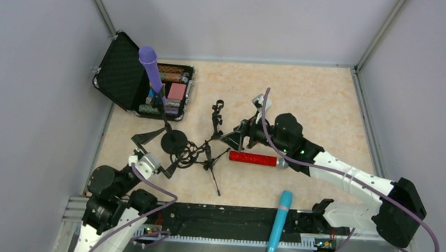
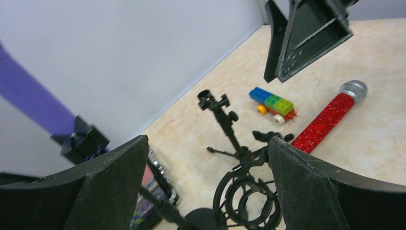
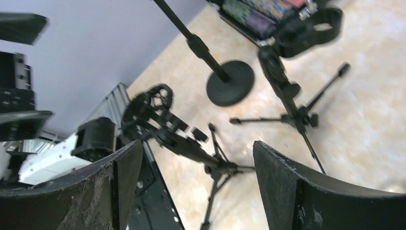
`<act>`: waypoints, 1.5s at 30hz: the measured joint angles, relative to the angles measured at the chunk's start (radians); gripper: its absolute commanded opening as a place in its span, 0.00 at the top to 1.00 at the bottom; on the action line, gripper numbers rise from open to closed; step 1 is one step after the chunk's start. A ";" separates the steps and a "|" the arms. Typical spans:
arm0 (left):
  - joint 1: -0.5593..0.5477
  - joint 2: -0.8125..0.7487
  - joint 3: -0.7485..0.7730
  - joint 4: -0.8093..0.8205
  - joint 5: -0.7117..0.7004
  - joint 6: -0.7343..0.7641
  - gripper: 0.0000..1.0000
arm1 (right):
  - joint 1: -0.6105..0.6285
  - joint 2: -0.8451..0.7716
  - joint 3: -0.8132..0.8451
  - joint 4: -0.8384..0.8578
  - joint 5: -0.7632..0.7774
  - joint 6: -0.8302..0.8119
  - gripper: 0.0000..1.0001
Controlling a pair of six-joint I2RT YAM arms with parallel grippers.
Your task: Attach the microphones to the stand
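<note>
The purple microphone (image 1: pixel 147 66) (image 2: pixel 28 99) stands clipped in the round-based stand (image 1: pixel 174 140) (image 3: pixel 230 82). On the table the red microphone (image 1: pixel 252 159) (image 2: pixel 321 122) lies flat, silver head to the right. Across the front rail lies the cyan microphone (image 1: pixel 279 222). A tripod stand (image 1: pixel 215 118) (image 2: pixel 225 117) (image 3: pixel 292 103) is upright with a bare clip. A second tripod with a ring mount (image 1: pixel 194 154) (image 2: pixel 246 191) (image 3: pixel 165 122) leans beside it. My left gripper (image 1: pixel 159 152) (image 2: pixel 206 191) is open by the round base. My right gripper (image 1: pixel 239 136) (image 3: pixel 196 187) is open and holds nothing, high above the table by the tripod stands.
An open black case (image 1: pixel 123 73) with coloured items stands at the back left. A small multicoloured block toy (image 2: pixel 272 102) sits near the red microphone. The black rail (image 1: pixel 221 219) runs along the near edge, and grey walls close in the sides.
</note>
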 measured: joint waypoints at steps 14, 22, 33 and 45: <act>0.000 0.310 0.008 0.276 0.268 -0.045 0.01 | -0.117 -0.111 -0.197 -0.045 -0.029 0.039 0.16; -0.032 0.548 0.058 0.420 0.354 -0.059 0.01 | -0.243 -0.166 -0.266 -0.051 -0.085 0.074 0.16; -0.309 0.907 0.179 0.475 0.250 0.024 0.01 | -0.381 -0.212 -0.344 -0.063 -0.163 0.115 0.16; -0.454 1.277 0.223 0.533 0.158 0.058 0.02 | -0.533 -0.286 -0.382 -0.136 -0.156 0.101 0.16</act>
